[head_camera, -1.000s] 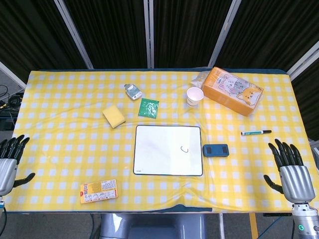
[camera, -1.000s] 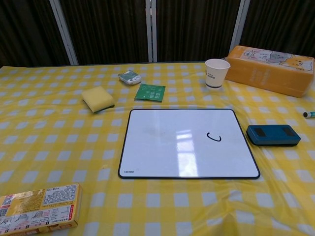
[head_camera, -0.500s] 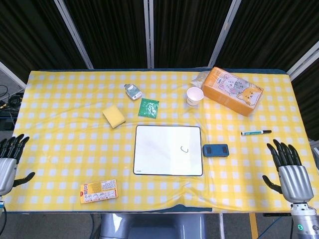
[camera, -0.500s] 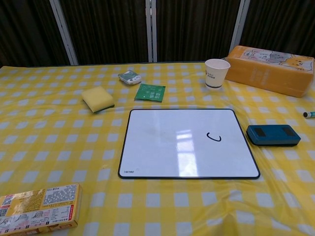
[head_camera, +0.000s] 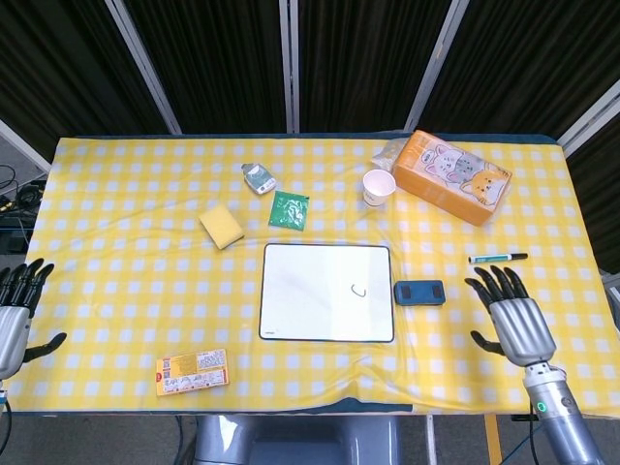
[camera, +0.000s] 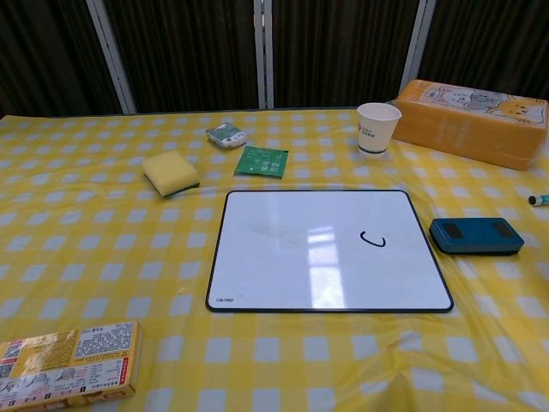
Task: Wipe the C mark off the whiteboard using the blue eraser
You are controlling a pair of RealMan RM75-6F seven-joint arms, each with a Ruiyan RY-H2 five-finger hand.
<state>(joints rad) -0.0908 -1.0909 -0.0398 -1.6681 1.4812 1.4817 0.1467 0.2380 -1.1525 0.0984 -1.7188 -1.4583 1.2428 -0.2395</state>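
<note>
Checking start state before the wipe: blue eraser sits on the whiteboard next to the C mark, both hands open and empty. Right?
Not quite. The blue eraser lies on the tablecloth just off the right edge of the whiteboard, not on it; the head view shows this. The C mark is there, and the left hand and right hand are open and empty.

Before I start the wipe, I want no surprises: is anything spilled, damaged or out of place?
Nothing stands out. The whiteboard lies flat and square, the blue eraser sits just off its right edge, and the paper cup stands upright. Only the tablecloth wrinkles near the front.
</note>
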